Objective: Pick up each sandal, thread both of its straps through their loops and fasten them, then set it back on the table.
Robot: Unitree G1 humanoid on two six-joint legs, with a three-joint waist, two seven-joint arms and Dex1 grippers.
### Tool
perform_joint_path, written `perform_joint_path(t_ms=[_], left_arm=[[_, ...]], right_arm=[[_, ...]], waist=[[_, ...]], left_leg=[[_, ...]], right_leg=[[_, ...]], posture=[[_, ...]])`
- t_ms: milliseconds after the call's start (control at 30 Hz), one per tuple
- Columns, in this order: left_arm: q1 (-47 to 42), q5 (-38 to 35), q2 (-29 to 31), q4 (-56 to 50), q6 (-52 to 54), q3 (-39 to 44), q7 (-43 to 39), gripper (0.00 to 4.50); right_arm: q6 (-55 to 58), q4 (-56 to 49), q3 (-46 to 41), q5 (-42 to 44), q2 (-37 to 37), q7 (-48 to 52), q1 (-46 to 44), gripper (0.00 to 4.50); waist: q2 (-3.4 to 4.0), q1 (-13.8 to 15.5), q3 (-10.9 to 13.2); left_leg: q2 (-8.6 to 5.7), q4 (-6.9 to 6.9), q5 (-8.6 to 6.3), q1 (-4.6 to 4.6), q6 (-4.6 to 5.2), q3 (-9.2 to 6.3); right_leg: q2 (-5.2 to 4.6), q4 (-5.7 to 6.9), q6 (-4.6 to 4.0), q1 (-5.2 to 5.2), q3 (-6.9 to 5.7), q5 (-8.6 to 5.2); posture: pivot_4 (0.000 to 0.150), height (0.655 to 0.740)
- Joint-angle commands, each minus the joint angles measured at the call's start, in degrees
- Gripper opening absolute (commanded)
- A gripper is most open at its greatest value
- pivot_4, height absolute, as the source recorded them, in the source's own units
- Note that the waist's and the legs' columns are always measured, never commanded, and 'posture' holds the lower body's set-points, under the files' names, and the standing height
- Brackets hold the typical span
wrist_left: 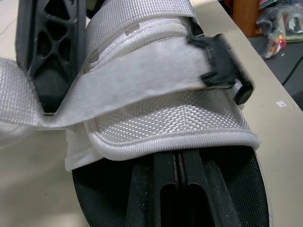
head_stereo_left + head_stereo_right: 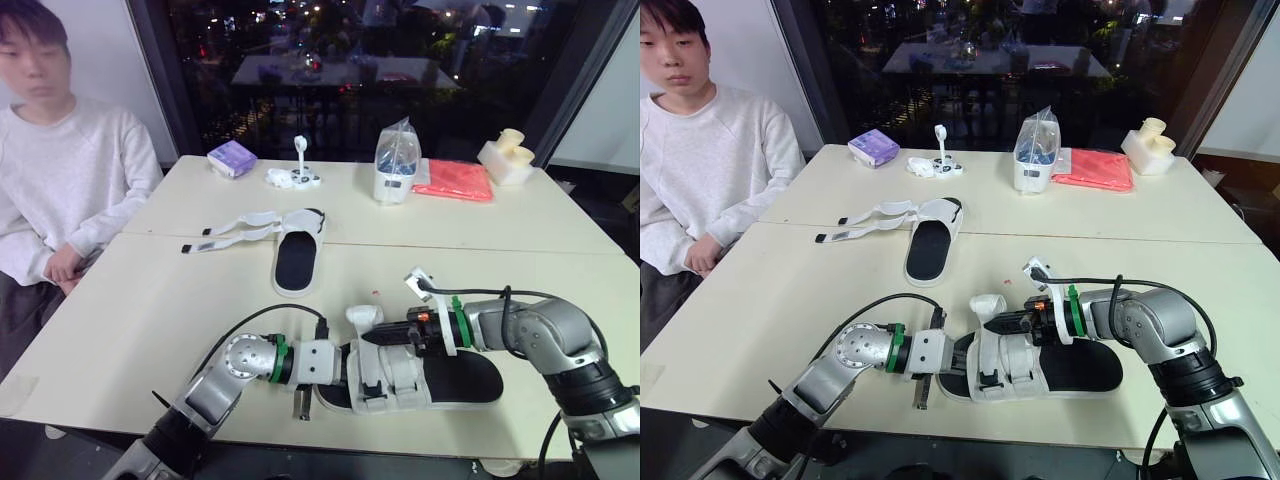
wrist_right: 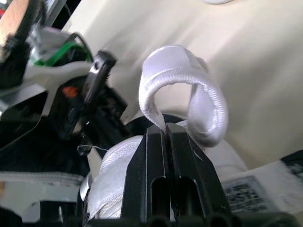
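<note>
The near sandal (image 2: 440,380), black-soled with white straps, lies by the table's front edge. My left gripper (image 2: 340,366) is shut at its left end. Its fingers (image 1: 177,175) rest on the insole, with their tips tucked under the white upper band (image 1: 165,123). My right gripper (image 2: 372,339) comes in from the right and is shut on one white strap (image 3: 182,90), which curls up in a loop above the fingertips (image 3: 156,137). The second sandal (image 2: 298,258) lies further back at mid-table. Its two straps (image 2: 238,230) are spread open to the left.
A person (image 2: 60,170) sits at the table's left side. Along the far edge stand a purple box (image 2: 232,158), small white items (image 2: 296,176), a clear bagged container (image 2: 397,160), a red cloth (image 2: 455,180) and a cream object (image 2: 508,158).
</note>
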Motion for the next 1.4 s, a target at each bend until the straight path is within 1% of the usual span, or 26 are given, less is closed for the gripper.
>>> perform_joint_path(t_ms=[33, 133, 200, 367, 633, 767, 967, 1233, 1400], left_arm=[[2.08, 4.63, 0.35, 5.81, 2.49, -4.43, -0.21, 0.0], [1.96, 4.64, 0.19, 5.68, 2.77, -4.47, -0.12, 0.0], [1.9, 4.58, 0.11, 5.4, 3.06, -4.46, -0.15, 0.0], [1.49, 4.36, 0.06, 5.29, 3.31, -4.48, -0.46, 0.0], [0.98, 4.1, 0.47, 5.01, 3.44, -4.33, -0.99, 0.0], [0.77, 3.87, 0.5, 4.72, 3.98, -4.04, -0.99, 0.0], [0.36, 3.87, 0.51, 4.39, 4.46, -3.89, -1.14, 0.0], [0.01, 3.78, 0.72, 4.33, 4.71, -3.66, -1.42, 0.0], [-0.05, 3.73, 0.63, 4.2, 4.75, -3.75, -1.63, 0.0]], right_arm=[[-2.22, -4.43, -2.35, -0.63, -0.71, 0.92, 0.16, 0.06], [-3.52, -6.43, -3.14, -1.25, -0.63, 0.82, 0.84, 0.06], [-6.43, -7.62, -3.71, -2.94, 0.14, -0.07, 1.56, 0.06], [-8.6, -8.26, -4.03, -4.69, 0.95, -0.88, 1.91, 0.06], [-8.03, -9.62, -2.55, -5.99, -3.19, 3.47, 2.03, 0.06], [-10.28, -10.5, -0.9, -8.91, -4.78, 4.59, 3.55, 0.06], [-14.05, -12.45, -0.1, -12.02, -3.44, 3.95, 5.01, 0.06], [-13.24, -14.68, -1.42, -10.78, -3.13, 4.01, 5.93, 0.06], [-14.65, -15.18, -1.15, -12.26, -2.35, 2.73, 6.42, 0.06]], waist=[[0.0, 0.01, 0.0], [0.0, 0.06, 0.0], [0.0, 0.09, 0.0], [0.0, 0.12, 0.0], [0.0, 0.12, 0.01], [0.0, 0.12, 0.01], [0.0, 0.08, 0.01], [0.0, 0.04, 0.01], [0.0, 0.03, 0.01]], left_leg=[[0.0, 0.0, 0.0, 0.0, 0.0, 0.0], [0.0, 0.01, 0.0, 0.01, -0.01, 0.0], [0.0, 0.01, 0.0, 0.01, -0.01, 0.0], [0.0, 0.01, 0.0, 0.01, -0.02, 0.0], [0.0, 0.01, 0.0, 0.01, -0.01, -0.01], [0.0, 0.01, 0.0, 0.01, -0.02, -0.01], [0.0, 0.01, 0.0, 0.01, -0.02, -0.01], [0.0, 0.01, 0.0, 0.0, -0.02, -0.01], [0.0, 0.01, 0.0, 0.0, -0.02, -0.01]], right_leg=[[0.0, 0.0, 0.0, 0.0, 0.0, 0.0], [0.0, 0.0, 0.01, 0.01, 0.0, 0.01], [-0.01, -0.01, 0.02, 0.01, 0.0, 0.01], [0.0, -0.01, 0.03, 0.01, 0.0, 0.01], [0.0, -0.03, 0.03, 0.01, 0.0, 0.01], [-0.01, -0.03, 0.03, 0.01, 0.0, 0.01], [-0.01, -0.04, 0.04, 0.01, 0.0, 0.01], [-0.01, -0.05, 0.04, 0.01, 0.0, 0.01], [-0.01, -0.06, 0.04, 0.01, 0.0, 0.01]], posture=[[0.15, 0.74], [0.15, 0.74], [0.15, 0.74], [0.15, 0.74], [0.15, 0.74], [0.15, 0.74], [0.15, 0.74], [0.15, 0.74], [0.15, 0.74]])
